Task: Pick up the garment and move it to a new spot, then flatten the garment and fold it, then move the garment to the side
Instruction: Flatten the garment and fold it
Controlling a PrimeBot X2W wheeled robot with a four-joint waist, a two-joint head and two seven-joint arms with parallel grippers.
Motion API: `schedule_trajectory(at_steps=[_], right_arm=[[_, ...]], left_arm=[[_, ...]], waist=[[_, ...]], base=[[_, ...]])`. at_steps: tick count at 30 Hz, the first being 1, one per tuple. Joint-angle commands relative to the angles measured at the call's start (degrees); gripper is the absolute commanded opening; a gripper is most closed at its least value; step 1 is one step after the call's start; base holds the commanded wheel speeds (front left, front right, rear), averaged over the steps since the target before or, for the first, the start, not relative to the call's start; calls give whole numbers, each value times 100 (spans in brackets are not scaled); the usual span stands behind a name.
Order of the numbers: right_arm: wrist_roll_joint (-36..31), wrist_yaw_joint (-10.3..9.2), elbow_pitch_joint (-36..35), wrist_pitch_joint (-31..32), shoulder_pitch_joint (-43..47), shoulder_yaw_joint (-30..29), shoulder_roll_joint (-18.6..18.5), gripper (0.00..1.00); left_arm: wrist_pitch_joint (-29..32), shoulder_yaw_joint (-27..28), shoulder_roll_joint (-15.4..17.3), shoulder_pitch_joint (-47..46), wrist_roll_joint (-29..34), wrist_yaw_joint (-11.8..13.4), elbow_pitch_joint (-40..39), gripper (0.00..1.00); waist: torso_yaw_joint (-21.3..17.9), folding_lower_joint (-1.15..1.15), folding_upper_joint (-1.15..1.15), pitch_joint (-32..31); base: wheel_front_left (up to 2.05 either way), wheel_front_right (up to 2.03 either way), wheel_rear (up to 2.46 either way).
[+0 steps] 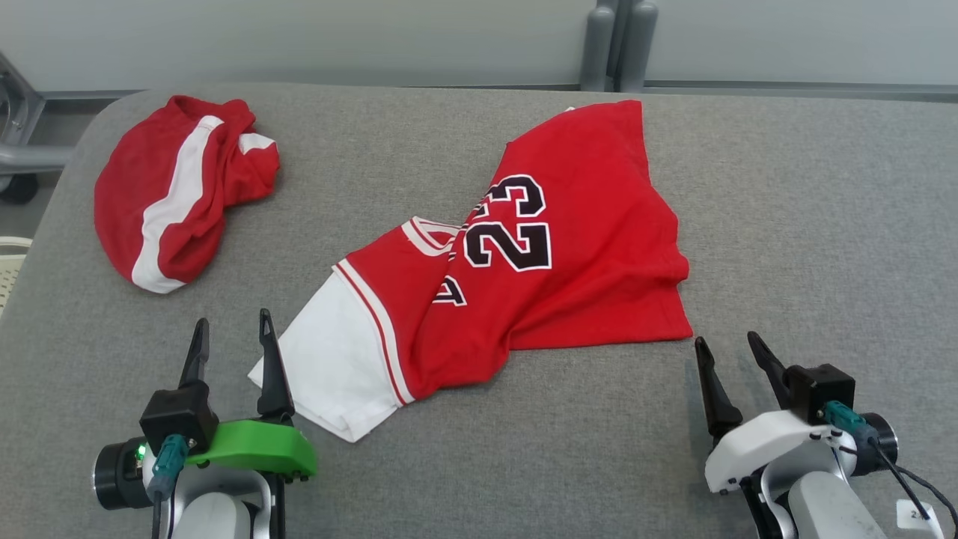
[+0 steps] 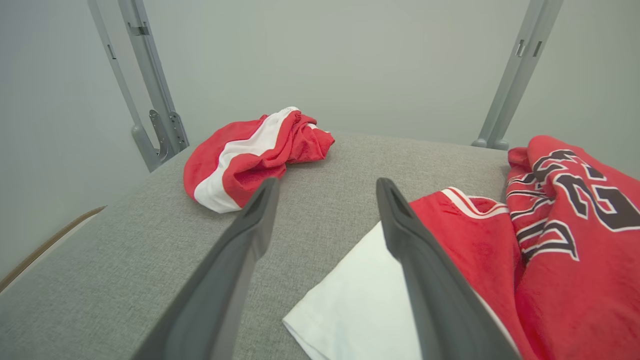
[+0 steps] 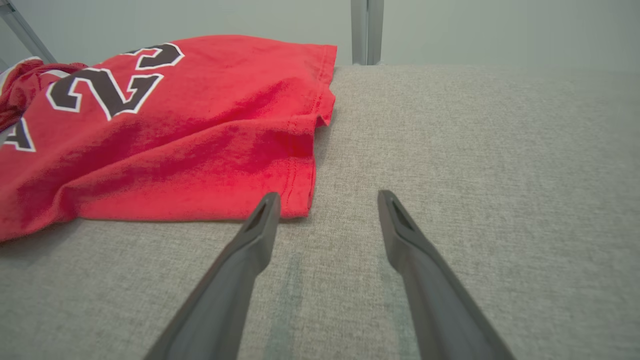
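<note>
Jersey point(image 1: 599, 262) rumpled on table point(image 1: 808, 224) (shorts point(image 1: 172, 195) well apart)

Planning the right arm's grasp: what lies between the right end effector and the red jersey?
Bare grey surface alone; the right end effector sits by the red jersey, at its hem corner, in head view.

The counter point(image 1: 823, 224) is covered in coarse grey woven cloth, matt all over. The jersey point(image 1: 584, 247) is soft red cloth, matt, with a white cloth sleeve. Its black numerals look printed flat, smoother than the fabric around them. The shorts point(image 1: 172, 202) are similar matt red cloth with a white stripe. My jaws are dark, smooth and matt, plastic by the look. The green cover point(image 1: 258, 445) on my left wrist has a slight sheen, and the white cover point(image 1: 763, 442) on my right is smooth plastic. The posts point(image 1: 617, 45) look like grey painted metal.
</note>
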Motion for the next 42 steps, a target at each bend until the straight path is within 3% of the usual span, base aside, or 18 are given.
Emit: schedule_trajectory(at_steps=[1,14,15,16,19,20,30,41,42], right_arm=[[46,0,233,91,-185,-11,-31,100],[357,0,1807,592,-1211,-5,-32,99],[383,0,1913,619,-1259,7,-29,93],[422,0,1995,614,-1305,27,-28,58],[524,0,2183,541,-1422,95,-23,25],[556,0,2230,492,-1457,118,-25,0],[490,-3,2213,54,-1462,-110,-33,0],[344,-4,1385,-42,-348,-956,-32,0],[362,-4,1344,-40,-281,-938,-33,5]], left_arm=[[-3,-58,-1,135,33,-9,-113,100],[-3,-428,-11,323,-137,178,-563,100],[-3,-435,-11,328,-148,194,-579,100],[-3,-443,-11,335,-160,203,-593,100],[-3,-444,-11,373,-180,246,-634,100],[-3,-442,-11,375,-188,246,-636,100],[-4,-369,-10,424,-111,201,-641,100],[-4,-374,-9,558,-106,134,-534,100],[-4,-379,-9,571,-103,130,-522,100]], waist=[[161,0,34,13],[539,0,34,86],[544,0,34,92],[543,0,34,97],[493,0,34,108],[467,0,34,110],[-93,0,34,55],[-793,0,34,-66],[-829,0,34,-75]], base=[[0,0,0],[0,0,0],[0,0,0],[0,0,0],[0,0,0],[0,0,0],[0,0,0],[0,0,0],[0,0,0]])
